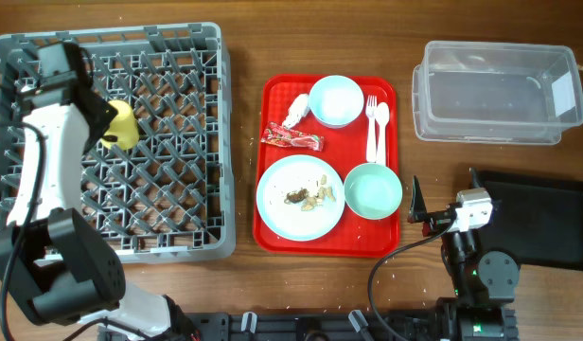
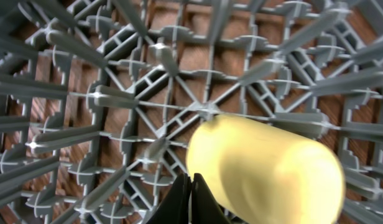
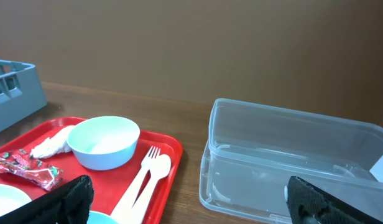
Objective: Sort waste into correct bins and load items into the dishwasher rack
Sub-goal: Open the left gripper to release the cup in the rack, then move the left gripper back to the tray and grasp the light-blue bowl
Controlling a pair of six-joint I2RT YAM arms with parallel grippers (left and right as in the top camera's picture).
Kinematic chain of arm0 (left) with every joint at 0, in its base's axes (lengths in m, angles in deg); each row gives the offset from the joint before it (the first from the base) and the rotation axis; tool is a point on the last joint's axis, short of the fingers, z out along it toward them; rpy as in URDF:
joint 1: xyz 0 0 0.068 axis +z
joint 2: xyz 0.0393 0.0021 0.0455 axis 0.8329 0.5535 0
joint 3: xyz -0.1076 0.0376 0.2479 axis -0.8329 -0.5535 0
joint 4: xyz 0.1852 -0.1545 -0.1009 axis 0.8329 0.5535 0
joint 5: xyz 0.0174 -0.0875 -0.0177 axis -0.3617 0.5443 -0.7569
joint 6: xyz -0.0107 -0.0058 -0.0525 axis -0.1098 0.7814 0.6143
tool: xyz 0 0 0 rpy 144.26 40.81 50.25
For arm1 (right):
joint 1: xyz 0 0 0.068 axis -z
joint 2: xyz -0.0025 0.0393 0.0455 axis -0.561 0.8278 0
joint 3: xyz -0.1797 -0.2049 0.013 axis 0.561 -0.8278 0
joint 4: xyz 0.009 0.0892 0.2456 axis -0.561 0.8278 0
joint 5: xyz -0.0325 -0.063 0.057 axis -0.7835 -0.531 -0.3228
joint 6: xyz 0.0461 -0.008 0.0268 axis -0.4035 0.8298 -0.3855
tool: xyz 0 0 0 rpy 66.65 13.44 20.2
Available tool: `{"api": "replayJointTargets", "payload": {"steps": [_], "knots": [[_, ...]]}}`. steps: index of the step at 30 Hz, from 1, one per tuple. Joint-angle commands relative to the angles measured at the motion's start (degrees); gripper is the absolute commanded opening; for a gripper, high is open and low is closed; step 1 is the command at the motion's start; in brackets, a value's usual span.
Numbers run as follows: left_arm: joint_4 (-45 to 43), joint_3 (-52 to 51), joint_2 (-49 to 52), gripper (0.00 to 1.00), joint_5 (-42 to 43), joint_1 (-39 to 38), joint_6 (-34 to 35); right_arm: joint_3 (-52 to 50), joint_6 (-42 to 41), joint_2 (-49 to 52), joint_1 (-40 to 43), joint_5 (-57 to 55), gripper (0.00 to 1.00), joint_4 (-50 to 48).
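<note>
**Yellow cup (image 1: 121,123) lies among the pegs of the grey dishwasher rack (image 1: 178,95), under the left arm.**

The cup is in the rack's left half, and the left pincer (image 2: 190,196) is just beside it with its dark fingers pressed together and nothing between them. To the right of the rack, the red tray (image 1: 273,237) carries the white plate (image 1: 282,204) with brown and beige scraps (image 1: 310,197). It also holds the red wrapper (image 1: 291,138), the crumpled napkin (image 1: 296,112), and the fork (image 1: 371,123) and spoon (image 1: 381,128) side by side. The right pincer (image 3: 188,186) is spread wide and empty, near the tray's right edge. The clear tub (image 1: 490,95) and the black tray (image 1: 547,223) rest on the surface further right.
</note>
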Motion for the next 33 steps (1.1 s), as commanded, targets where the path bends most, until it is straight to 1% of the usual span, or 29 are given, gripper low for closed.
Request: {"api": "replayJointTargets", "payload": {"steps": [1,4,6,7,10,13,14,20,27,31,33], "knots": [[0.28,-0.13,-3.80,0.04,5.49,1.53,1.40,-0.04,0.61,-0.20,-0.24,-0.74,1.00,-0.22],[-1.01,-0.13,-7.63,0.04,11.30,0.90,-0.24,-0.04,0.61,-0.20,-0.24,-0.74,1.00,-0.22],[-4.37,-0.13,-9.97,0.04,18.71,-0.96,-6.56,-0.04,0.61,-0.20,-0.24,-0.74,1.00,-0.22],[-5.73,-0.15,-10.27,0.04,19.80,-2.64,-8.15,-0.04,0.61,-0.17,-0.24,-0.74,1.00,-0.22],[-6.73,-0.15,-8.33,0.04,17.59,-5.35,-8.28,-0.04,0.61,-0.20,-0.24,-0.74,1.00,-0.22],[-6.40,-0.15,-4.70,0.04,13.60,-5.46,-7.45,-0.04,0.61,-0.20,-0.24,-0.74,1.00,-0.22],[-6.05,-0.15,-3.30,0.04,11.87,-4.92,-6.34,-0.04,0.61,-0.20,-0.24,-0.74,1.00,-0.22],[-4.72,-0.15,0.76,0.04,11.69,-0.33,-5.16,-0.04,0.61,-0.20,-0.24,-0.74,1.00,-0.22],[-2.49,-0.13,0.31,0.04,11.72,3.52,-5.01,-0.04,0.61,-0.20,-0.24,-0.74,1.00,-0.22],[-1.25,-0.13,-3.34,0.04,12.79,3.87,-5.03,-0.04,0.61,-0.17,-0.24,-0.74,1.00,-0.20],[-1.62,-0.13,-8.11,0.04,20.02,3.65,-5.05,-0.04,0.61,-0.20,-0.24,-0.74,1.00,-0.22]]}}
